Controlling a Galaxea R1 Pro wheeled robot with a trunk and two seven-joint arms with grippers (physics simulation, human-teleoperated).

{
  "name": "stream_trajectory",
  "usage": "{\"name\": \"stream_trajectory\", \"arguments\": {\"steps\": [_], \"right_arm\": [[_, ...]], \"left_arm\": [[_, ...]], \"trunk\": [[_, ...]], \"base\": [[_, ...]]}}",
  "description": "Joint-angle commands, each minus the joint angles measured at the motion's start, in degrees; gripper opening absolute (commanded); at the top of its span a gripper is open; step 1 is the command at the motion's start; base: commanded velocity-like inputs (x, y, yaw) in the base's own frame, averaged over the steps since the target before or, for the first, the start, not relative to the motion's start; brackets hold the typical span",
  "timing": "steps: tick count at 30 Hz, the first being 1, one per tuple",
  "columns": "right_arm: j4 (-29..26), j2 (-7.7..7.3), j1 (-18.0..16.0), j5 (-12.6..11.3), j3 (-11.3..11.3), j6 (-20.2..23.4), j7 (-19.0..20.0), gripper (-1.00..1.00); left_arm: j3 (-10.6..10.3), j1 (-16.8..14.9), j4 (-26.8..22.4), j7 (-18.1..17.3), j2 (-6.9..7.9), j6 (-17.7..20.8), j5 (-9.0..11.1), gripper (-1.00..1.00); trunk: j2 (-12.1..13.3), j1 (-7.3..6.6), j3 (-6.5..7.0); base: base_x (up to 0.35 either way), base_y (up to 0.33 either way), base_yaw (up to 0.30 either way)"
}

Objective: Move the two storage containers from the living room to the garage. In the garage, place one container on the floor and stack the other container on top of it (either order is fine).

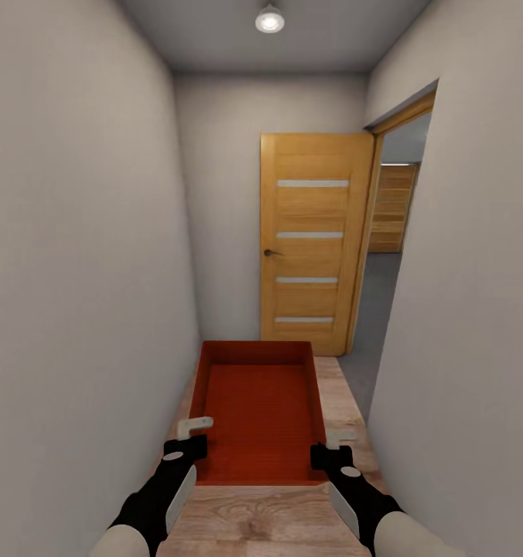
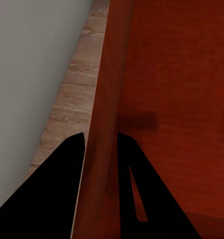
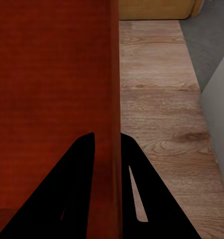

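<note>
Between both arms, low in a narrow hallway, the container was held off the wood floor. Left gripper clamped its left wall, one finger outside, one inside; right gripper pinched the right wall likewise. Ahead stood a wood door w/ an open doorway to its right, grey floor beyond.

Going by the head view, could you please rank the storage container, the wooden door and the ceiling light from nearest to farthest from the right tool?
1. Storage container: gripped by the right tool at its side wall.
2. Wooden door: ahead, at the corridor's end.
3. Ceiling light: overhead, farthest.
</note>
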Motion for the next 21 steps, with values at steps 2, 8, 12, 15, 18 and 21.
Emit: {"name": "stream_trajectory", "arguments": {"steps": [2,8,12,15,18,21], "right_arm": [[-0.16,-0.63,-0.06,-0.09,-0.46,-1.09,-0.22,-1.00],[-0.16,-0.61,-0.06,-0.09,-0.46,-1.08,-0.20,-1.00],[-0.16,-0.60,-0.06,-0.09,-0.46,-1.15,-0.20,-1.00],[-0.16,-0.60,-0.06,-0.09,-0.46,-1.17,-0.20,-1.00],[-0.16,-0.60,-0.06,-0.09,-0.46,-1.17,-0.20,-1.00],[-0.16,-0.60,-0.06,-0.09,-0.46,-1.17,-0.20,-1.00]], "left_arm": [[1.12,0.02,0.04,0.61,1.17,0.33,0.91,-1.00],[1.12,0.01,0.04,0.61,1.17,0.33,0.91,-1.00],[1.12,-0.01,0.04,0.61,1.17,0.33,0.91,-1.00],[1.12,0.02,0.04,0.61,1.17,0.33,0.91,-1.00],[1.12,0.00,0.01,0.61,1.17,0.33,0.91,-1.00],[1.12,0.04,0.00,0.61,1.17,0.33,0.91,-1.00]], "trunk": [[-0.04,0.05,-0.02],[-0.04,0.05,-0.02],[-0.04,0.05,-0.02],[-0.04,0.05,-0.02],[-0.04,0.05,-0.02],[-0.04,0.05,-0.02]], "base": [[0.322,0.000,0.000],[0.322,0.000,0.000],[0.322,0.000,0.000],[0.322,0.000,0.000],[0.322,0.028,0.000],[0.322,0.073,0.000]]}}
